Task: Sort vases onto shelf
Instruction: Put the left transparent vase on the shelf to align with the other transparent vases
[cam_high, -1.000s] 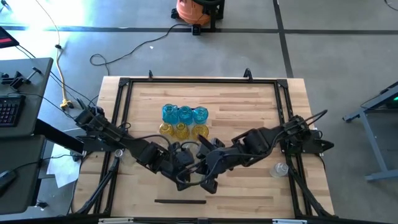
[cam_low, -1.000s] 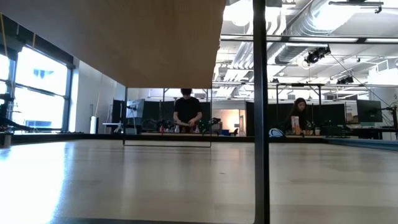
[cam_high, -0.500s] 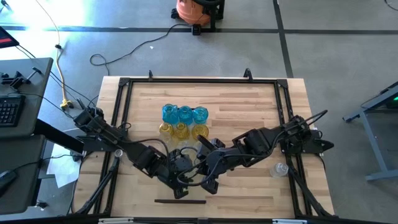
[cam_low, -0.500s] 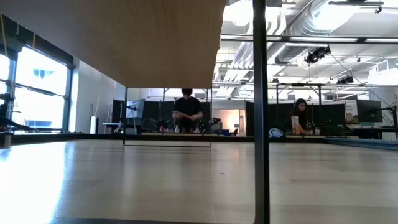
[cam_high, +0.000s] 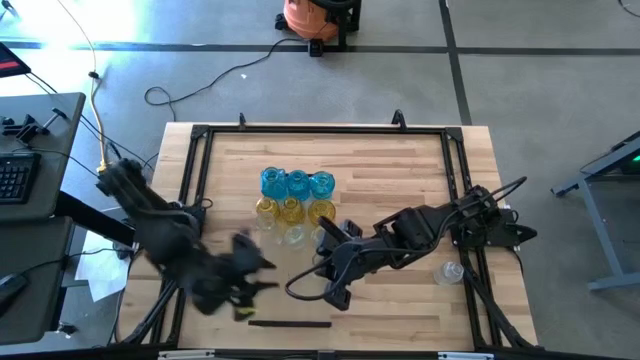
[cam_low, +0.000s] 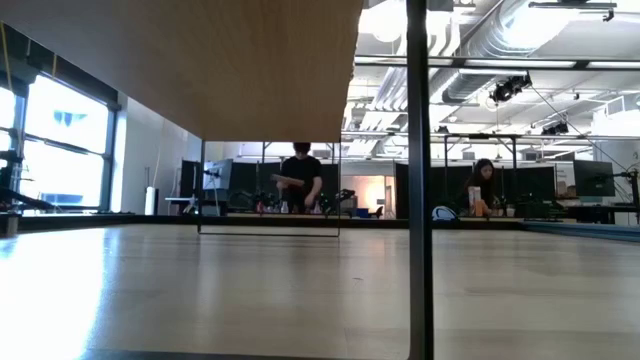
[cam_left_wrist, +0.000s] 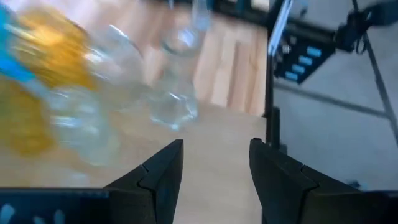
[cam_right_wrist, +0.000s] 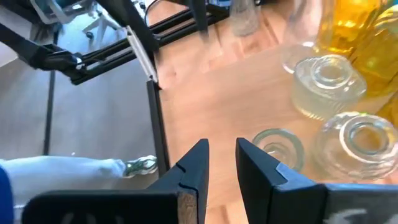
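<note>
Nine vases (cam_high: 295, 205) stand packed together mid-surface in the high view: three blue at the back, three yellow in front of them, and three clear nearest the arms. Another clear vase (cam_high: 450, 271) stands well apart by the frame rail (cam_high: 463, 200) on the right side. Only this view gives the whole layout. It shows the left arm (cam_high: 170, 235) as a blur over the surface's (cam_high: 400, 160) left front part, and the right arm (cam_high: 420, 228) reaching in toward the cluster's front.

Finger spacing shows best in the wrist views. The left end effector (cam_left_wrist: 216, 146) stands part open with nothing between its fingers; smeared clear and yellow vases lie beyond it. The right end effector (cam_right_wrist: 222, 149) shows a narrow gap, also empty, with three clear vases (cam_right_wrist: 328, 84) just beside it and yellow ones behind them.

The low view shows only bare wood, a pale wooden panel (cam_low: 180, 60) overhead, taken to be the shelf, a dark upright strip (cam_low: 419, 180), and two people (cam_low: 301, 180) in the room beyond.
</note>
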